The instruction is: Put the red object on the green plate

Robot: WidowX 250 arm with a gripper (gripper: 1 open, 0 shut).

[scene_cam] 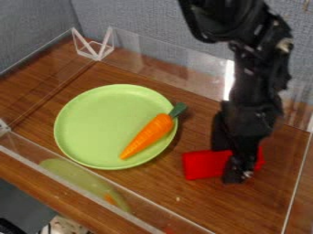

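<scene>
From my station I have the arm at the right side of the table, the black gripper (232, 151) low over the red block (203, 164). Fingers apart, straddling or just above the block as far as this angle lets me judge; contact cannot be confirmed, since the dark parts hide the block's middle and much of its right portion. Block lies flat on the wooden table (146, 186), to the right of the green plate (93, 132) and apart from it. Carrot (149, 135) rests on the plate's right side, its green top reaching past the rim toward the far right (the orange reads very bright against the pale green). At far left, a white wire-like frame (91, 44) stands near the grey wall (134, 20). Clear panels edge the table at near left and far side.
</scene>
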